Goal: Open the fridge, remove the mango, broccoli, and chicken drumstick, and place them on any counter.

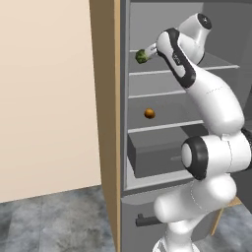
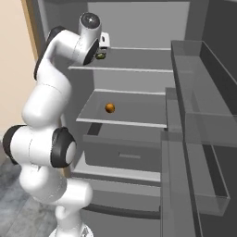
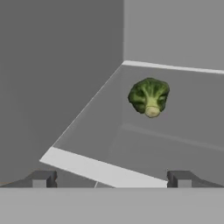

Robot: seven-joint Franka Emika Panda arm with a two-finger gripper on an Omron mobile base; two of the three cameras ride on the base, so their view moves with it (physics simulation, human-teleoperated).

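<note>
white arm reaching up and forward; hand open, empty

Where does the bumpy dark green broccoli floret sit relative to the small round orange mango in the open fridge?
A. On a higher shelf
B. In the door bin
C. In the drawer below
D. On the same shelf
A: the bumpy dark green broccoli floret lies on an upper shelf, while the small round orange mango rests one shelf lower.

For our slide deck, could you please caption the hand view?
Open hand facing the broccoli on a fridge shelf.
</note>
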